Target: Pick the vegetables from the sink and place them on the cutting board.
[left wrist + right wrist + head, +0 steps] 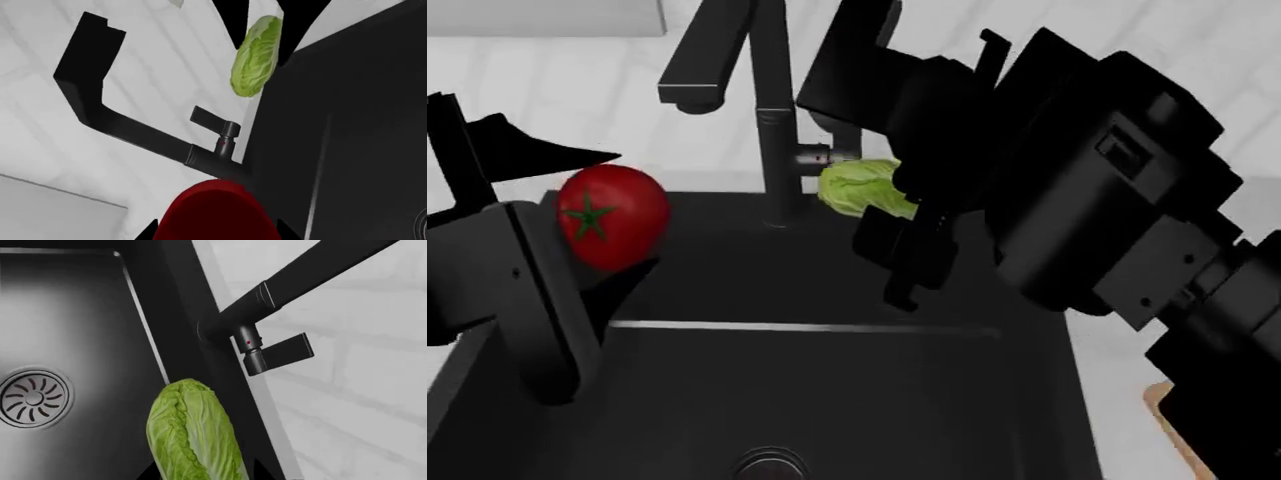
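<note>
The red tomato (610, 218) with its green star stem hangs above the left side of the black sink (827, 400), and my left gripper (601, 225) is shut on it. It fills the space between the left jaws in the left wrist view, tomato (217, 212). My right gripper (878, 200) is shut on the pale-green napa cabbage (857, 188), held over the sink's back rim beside the faucet base. The right wrist view shows the cabbage (192, 432) between the jaws, above the basin. Only a sliver of the light-wood cutting board (1164, 410) shows at the lower right.
The black faucet (767, 110) rises at the back of the sink between the two grippers, its lever (280, 354) close to the cabbage. A round metal drain (30, 397) lies in the basin floor. White counter (53, 165) and tiled wall surround the sink.
</note>
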Robot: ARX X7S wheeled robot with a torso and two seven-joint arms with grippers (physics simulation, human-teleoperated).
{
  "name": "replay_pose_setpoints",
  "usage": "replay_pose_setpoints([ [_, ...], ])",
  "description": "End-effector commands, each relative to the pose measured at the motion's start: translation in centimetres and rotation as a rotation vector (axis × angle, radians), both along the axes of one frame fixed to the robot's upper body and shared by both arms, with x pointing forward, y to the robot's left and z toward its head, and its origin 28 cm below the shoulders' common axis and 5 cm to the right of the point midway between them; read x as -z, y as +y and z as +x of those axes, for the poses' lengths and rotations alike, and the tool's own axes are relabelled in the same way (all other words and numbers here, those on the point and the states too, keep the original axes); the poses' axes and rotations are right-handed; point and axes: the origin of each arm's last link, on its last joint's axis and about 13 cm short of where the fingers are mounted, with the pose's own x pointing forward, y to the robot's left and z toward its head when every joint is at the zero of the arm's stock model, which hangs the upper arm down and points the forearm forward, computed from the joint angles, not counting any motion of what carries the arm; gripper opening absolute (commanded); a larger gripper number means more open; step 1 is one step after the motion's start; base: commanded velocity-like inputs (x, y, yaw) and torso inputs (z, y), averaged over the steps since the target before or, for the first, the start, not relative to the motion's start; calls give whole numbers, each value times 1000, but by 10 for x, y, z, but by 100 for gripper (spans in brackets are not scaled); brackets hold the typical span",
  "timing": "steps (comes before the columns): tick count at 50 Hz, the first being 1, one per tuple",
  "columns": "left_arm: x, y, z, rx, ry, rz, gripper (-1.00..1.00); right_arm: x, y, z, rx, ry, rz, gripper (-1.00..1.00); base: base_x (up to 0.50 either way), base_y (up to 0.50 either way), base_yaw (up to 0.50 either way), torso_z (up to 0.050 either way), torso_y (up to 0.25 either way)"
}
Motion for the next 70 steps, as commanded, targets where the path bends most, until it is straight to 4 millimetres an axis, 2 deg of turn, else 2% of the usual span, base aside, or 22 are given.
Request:
replay_pose_setpoints([
  [1,-3,-1,4,-88,-52,-65,-100,-15,0,-16,-35,-116,38,-100,27,0,0,0,250],
  [14,1,0,4,-102,-55,-83,-100,-10,-8,-26,18,-93,76,-100,-353,0,0,0,250],
  [15,1,0,5,-120,-73,-94,-100,-11,-8,-26,22,-102,85,-100,-500,0,0,0,250],
  [16,0,-1,5,-99,-171,-80,-100,-14,-8,-26,27,-139,132,-100,-500,0,0,0,250],
  [17,0,-1,5,-118,-112,-117,-100,-16,-8,-26,22,-147,142,-100,-500,0,0,0,0],
  [22,-3,-5,1,-132,-192,-118,-100,-31,-9,-35,48,-250,184,-100,-500,0,0,0,0],
  [28,-3,-8,4,-164,-201,-151,-100,-26,-17,-42,81,-252,180,-100,-500,0,0,0,0],
  [31,-6,-10,9,-216,-234,-158,-100,-32,-20,-37,121,-399,173,-100,-333,0,0,0,0],
  [34,-6,-16,10,-270,-237,-153,-100,-21,-19,-39,140,-386,135,-100,0,0,0,0,0],
  [36,-7,-21,10,-276,-246,-196,-100,-17,-17,-42,135,-387,156,-100,0,-500,0,0,0],
  [38,-3,-30,6,-210,-323,-166,-100,-17,-17,-45,144,-414,168,-100,0,-500,0,0,0],
  [48,9,-37,4,-179,-265,-169,-100,-13,-30,-60,249,-447,150,-100,0,-500,0,0,0],
  [61,3,-43,4,-171,-276,-169,-100,-18,-32,-59,246,-465,188,-100,0,-500,0,0,0],
  [70,-4,-49,6,-159,-260,-183,-100,-22,-32,-65,251,-474,191,-100,0,-500,0,0,0],
])
